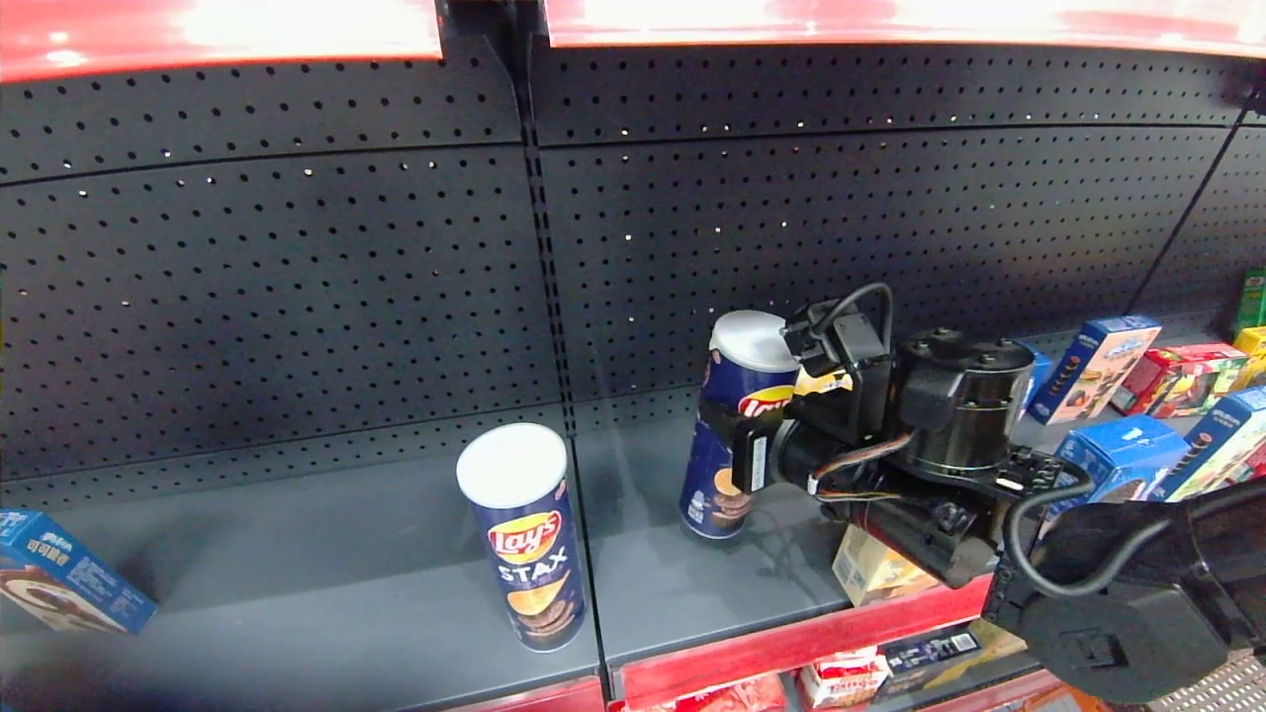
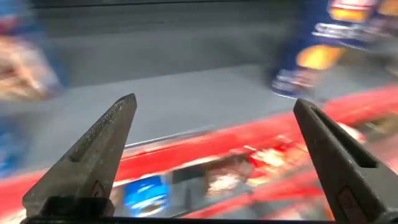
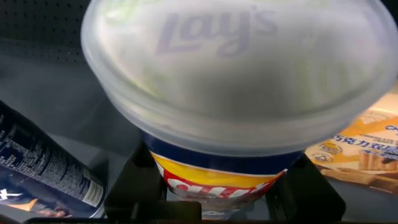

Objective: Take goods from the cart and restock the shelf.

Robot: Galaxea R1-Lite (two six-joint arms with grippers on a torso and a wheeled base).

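Note:
A dark blue chips can point(image 1: 737, 425) with a white lid leans slightly on the grey shelf point(image 1: 326, 583), right of the upright divider. My right gripper point(image 1: 767, 440) is shut on its upper half from the right side. In the right wrist view the can's clear lid point(image 3: 236, 68) is close up, with the dark fingers point(image 3: 134, 186) on either side of the can's body. A second, identical can point(image 1: 521, 534) stands upright on the shelf left of the divider. My left gripper point(image 2: 214, 101) is open with nothing between its fingers, in front of the shelf's red edge point(image 2: 186, 152).
Blue snack boxes point(image 1: 1098, 366) and red ones point(image 1: 1177, 376) crowd the shelf's right end. A beige box point(image 1: 870, 569) lies under my right arm. Another blue box point(image 1: 59, 583) lies at the far left. Packets point(image 1: 841, 677) sit on the lower shelf. Between the cans the shelf is bare.

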